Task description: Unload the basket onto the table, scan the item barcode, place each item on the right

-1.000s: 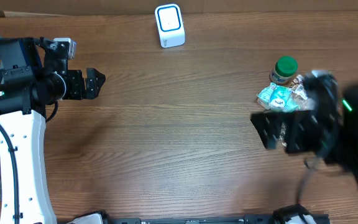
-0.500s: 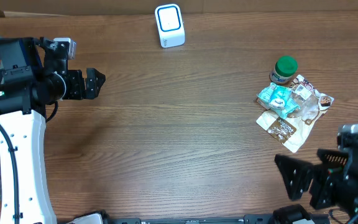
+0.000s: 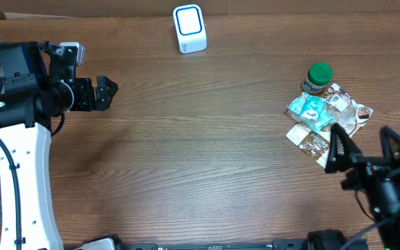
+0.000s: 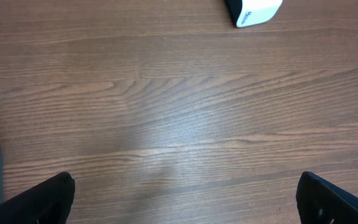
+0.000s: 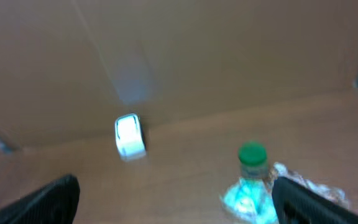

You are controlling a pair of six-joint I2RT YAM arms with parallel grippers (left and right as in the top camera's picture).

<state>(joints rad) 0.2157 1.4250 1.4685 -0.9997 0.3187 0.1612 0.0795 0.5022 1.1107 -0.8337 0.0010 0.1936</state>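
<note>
- Plainly, the pile of items [image 3: 325, 114] sits at the right of the table [image 3: 207, 160], and the right gripper [image 3: 361, 147] is just on its near side, fingers aimed toward the far edge with the pile straight ahead.
- The right gripper's jaws stand wide apart and hold nothing. From overhead one fingertip overlaps the near corner of the brown packet [image 3: 311, 142]; but it is well above it, not touching.
- The left gripper [image 3: 111, 91] is at the far left, well apart from the pile, also spread wide and empty, so the right arm is much the nearer for a pickup.
- In the pile, the green-capped bottle [image 3: 319, 75] stands upright at the far end, the teal packet [image 3: 307, 107] lies just beside it, and a clear wrapper [image 3: 347, 111] lies to the right. The brown packet lies flat and skewed to the table edges.
- The scanner [image 3: 189, 28], white with a blue outline on its face, stands at the far edge, well left of the pile; any item must travel left and far to reach it.
- No brand or barcode can be read; packet print is too small, and the right wrist view is blurred.
</note>
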